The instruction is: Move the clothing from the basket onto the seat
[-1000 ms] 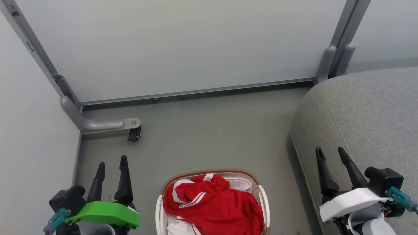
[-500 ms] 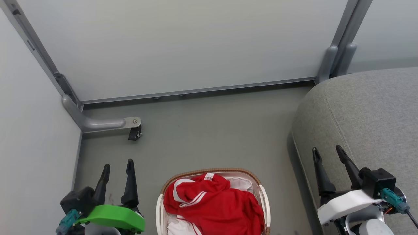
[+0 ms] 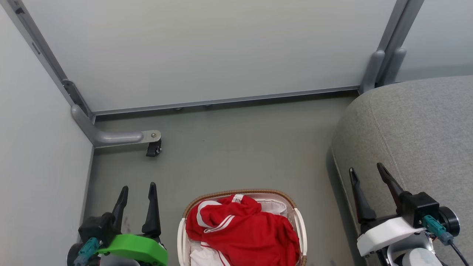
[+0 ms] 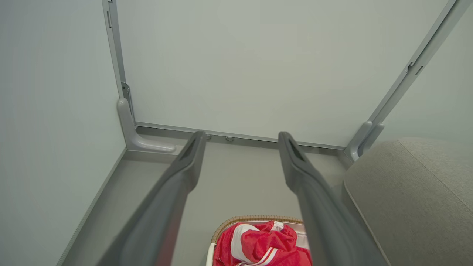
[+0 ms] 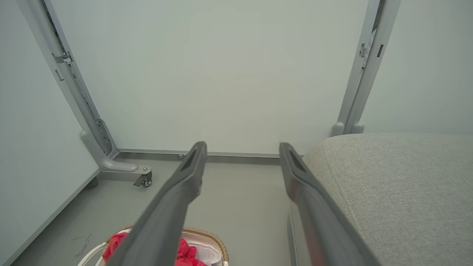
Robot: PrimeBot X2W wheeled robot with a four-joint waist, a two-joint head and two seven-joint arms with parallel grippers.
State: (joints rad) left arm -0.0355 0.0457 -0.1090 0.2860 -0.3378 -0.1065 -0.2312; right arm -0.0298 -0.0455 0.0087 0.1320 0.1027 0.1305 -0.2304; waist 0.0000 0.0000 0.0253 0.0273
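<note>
Red clothing (image 3: 242, 231) with white trim lies heaped in the white basket (image 3: 242, 193) with a brown woven rim, low in the middle of the head view. The clothing (image 4: 258, 245) and basket rim (image 4: 255, 218) also show in the left wrist view, and the basket (image 5: 210, 242) in the right wrist view. The grey seat (image 3: 417, 125) fills the right side. My left gripper (image 3: 137, 188) stands open left of the basket, holding nothing. My right gripper (image 3: 366, 169) stands open over the seat's left edge, also holding nothing.
Pale partition panels (image 3: 207, 48) close off the back and left. A grey metal foot with a black caster (image 3: 152, 149) juts onto the floor at the back left. Grey posts (image 3: 384, 66) rise at the back right beside the seat. Grey floor (image 3: 236, 147) lies beyond the basket.
My left gripper has moved right, closer to the basket, and lower in the head view. My right gripper has shifted slightly left. Both stay open. The clothing has not moved.
</note>
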